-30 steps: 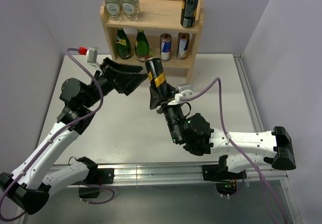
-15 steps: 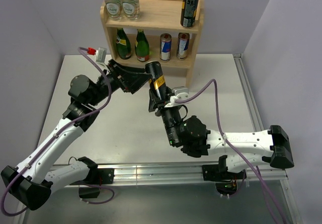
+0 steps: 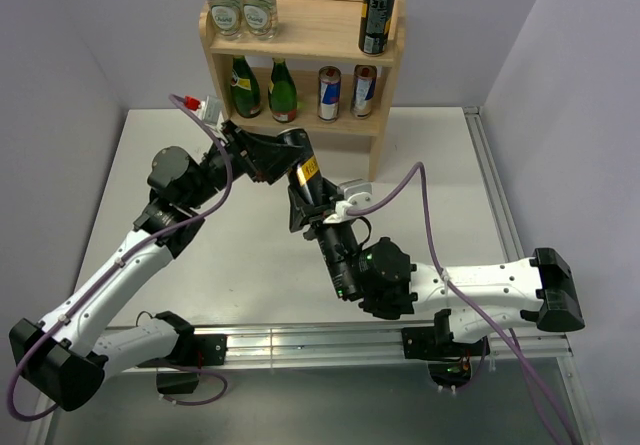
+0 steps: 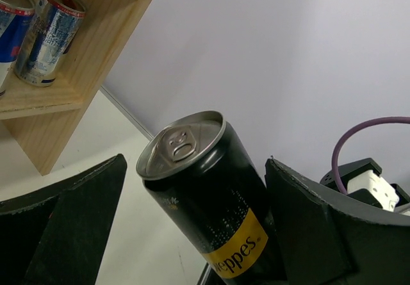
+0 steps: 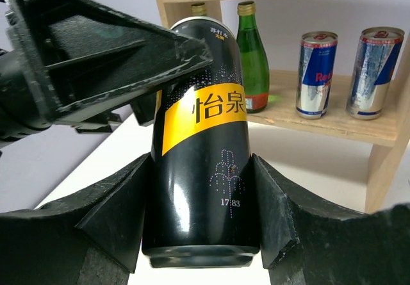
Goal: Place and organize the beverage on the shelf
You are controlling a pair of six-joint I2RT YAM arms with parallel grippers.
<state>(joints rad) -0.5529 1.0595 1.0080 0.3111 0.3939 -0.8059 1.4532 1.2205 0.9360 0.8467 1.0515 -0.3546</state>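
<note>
A black can with a yellow band (image 3: 303, 165) is held tilted above the table, in front of the wooden shelf (image 3: 300, 40). My right gripper (image 3: 312, 203) is shut on the can's lower half, and its jaws press both sides in the right wrist view (image 5: 202, 163). My left gripper (image 3: 282, 152) is open and straddles the can's top end. In the left wrist view the can (image 4: 211, 195) lies between the spread jaws of the left gripper (image 4: 192, 164), with a gap on its left side. The left fingers (image 5: 115, 54) overlap the can's top.
The shelf's top board carries two clear water bottles (image 3: 240, 0) at the left and a black can (image 3: 378, 10) at the right. The lower board holds two green bottles (image 3: 258, 87) and two Red Bull cans (image 3: 346, 91). Walls stand close on both sides.
My left gripper has swung right, up to the can, and now straddles its top. My right arm has shifted the can slightly left and lower.
</note>
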